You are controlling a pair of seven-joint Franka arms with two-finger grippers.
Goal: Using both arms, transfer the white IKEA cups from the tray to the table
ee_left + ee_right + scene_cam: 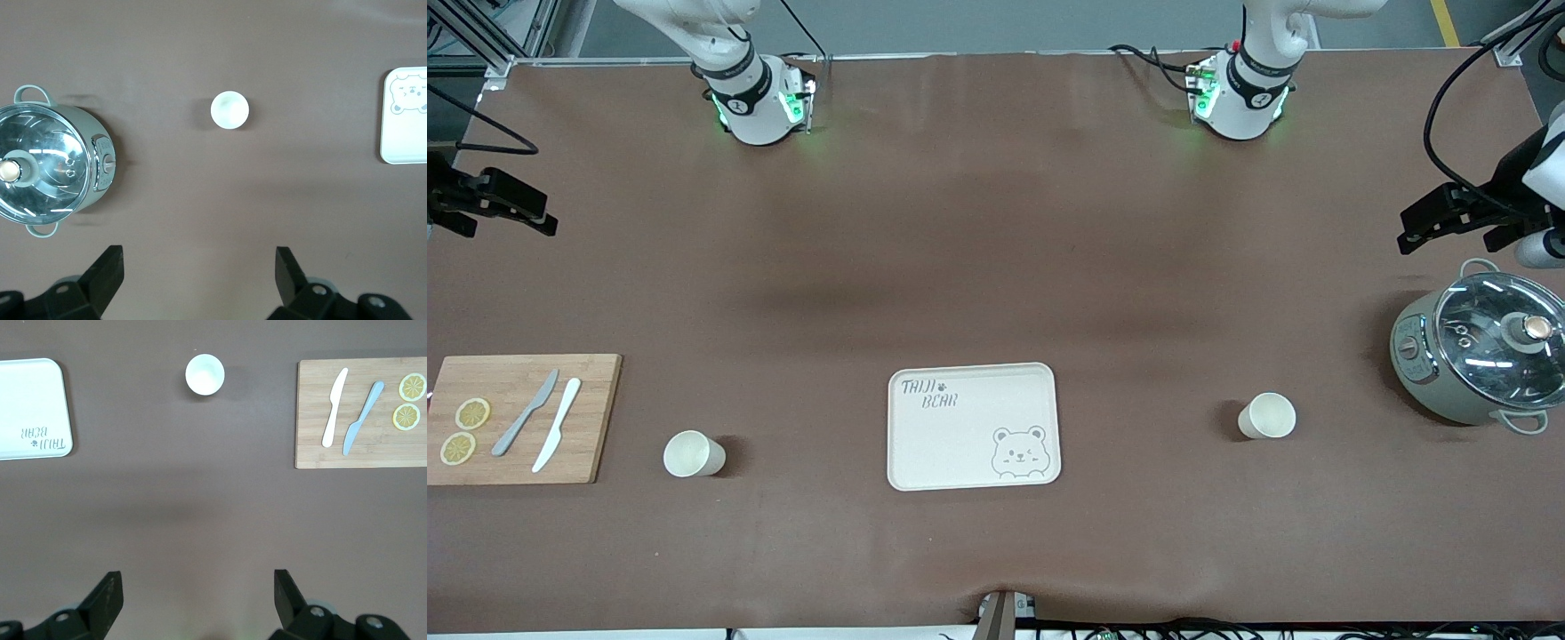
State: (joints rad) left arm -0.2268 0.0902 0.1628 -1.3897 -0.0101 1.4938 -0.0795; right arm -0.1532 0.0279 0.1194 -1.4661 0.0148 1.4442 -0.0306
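My left gripper [197, 277] hangs with fingers spread wide over bare brown tabletop, gripping nothing. One smooth cream-white cup [1266, 416] stands upright ahead of it, round rim up, between the glass-lidded pot [1480, 356] and the matte rectangular bear tray [971, 427]. My right gripper [197, 597] is equally spread and empty; its tapered cup [693, 454], also mouth-up, sits between the tray and the wooden cutting board [591, 418].

Two cups [693, 454] [1266, 416], two knives [525, 412] [557, 424], two lemon slices [472, 413] [457, 448]
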